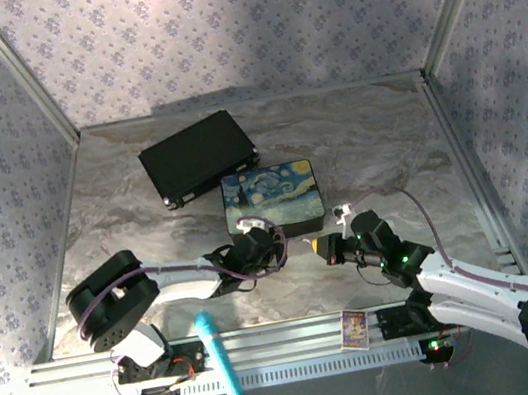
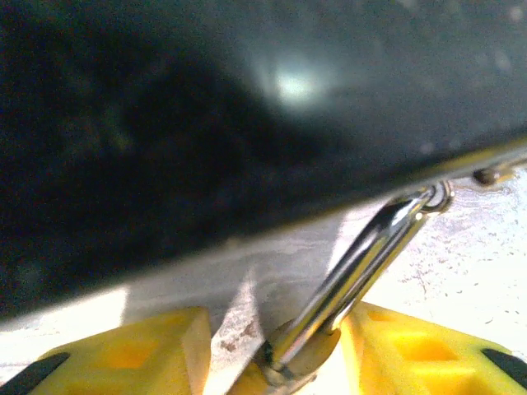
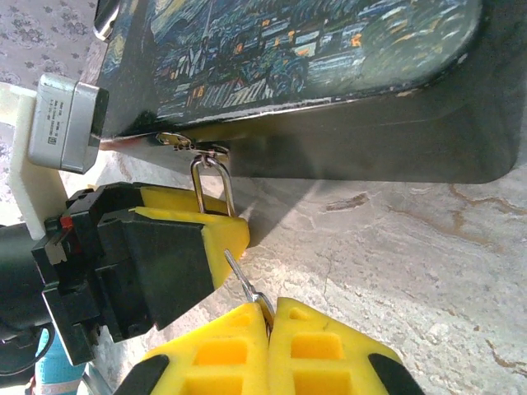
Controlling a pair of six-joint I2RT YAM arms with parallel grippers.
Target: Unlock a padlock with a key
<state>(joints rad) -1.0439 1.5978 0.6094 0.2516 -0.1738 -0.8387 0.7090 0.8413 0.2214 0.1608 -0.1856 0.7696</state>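
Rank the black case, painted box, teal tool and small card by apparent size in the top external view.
1. black case, only slightly ahead of the next
2. painted box
3. teal tool, long but thin
4. small card

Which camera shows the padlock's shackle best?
Right wrist: the shackle hangs sharp and clear from the painted box. Left wrist shows it close but blurred; from the top it is too small to tell.

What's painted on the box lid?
Box lid: swirling blue night sky, yellow stars; top external view.
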